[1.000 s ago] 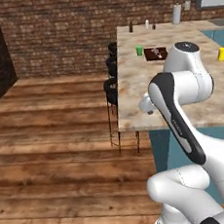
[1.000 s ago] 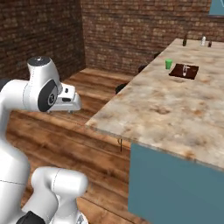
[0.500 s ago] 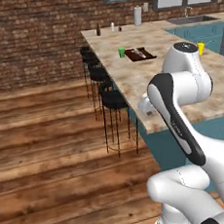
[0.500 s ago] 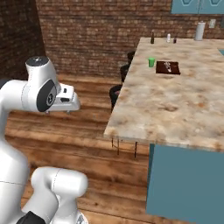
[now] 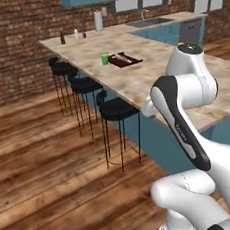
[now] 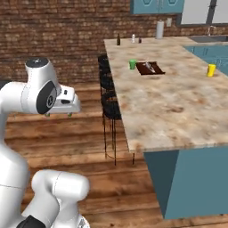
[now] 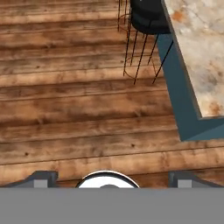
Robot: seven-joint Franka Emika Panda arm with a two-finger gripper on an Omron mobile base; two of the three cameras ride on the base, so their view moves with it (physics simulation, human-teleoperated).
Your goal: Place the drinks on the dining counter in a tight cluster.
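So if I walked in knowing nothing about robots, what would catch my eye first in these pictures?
Probably the big white robot arm, folded up in the foreground over the wooden floor, its gripper open and empty above the planks. Next, the long marbled dining counter, with black bar stools lined along its near side. On it sit a green cup beside a dark tray, and three small drinks far off at the brick-wall end.

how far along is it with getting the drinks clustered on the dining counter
Nothing looks done yet. The brown bottle, water bottle and maroon can stand in a loose row at the far end of the dining counter, with gaps between them. In hand: nothing; the gripper is open and empty, pointing at the wood floor beside the counter's near corner. Left: approach the drinks and move them together.
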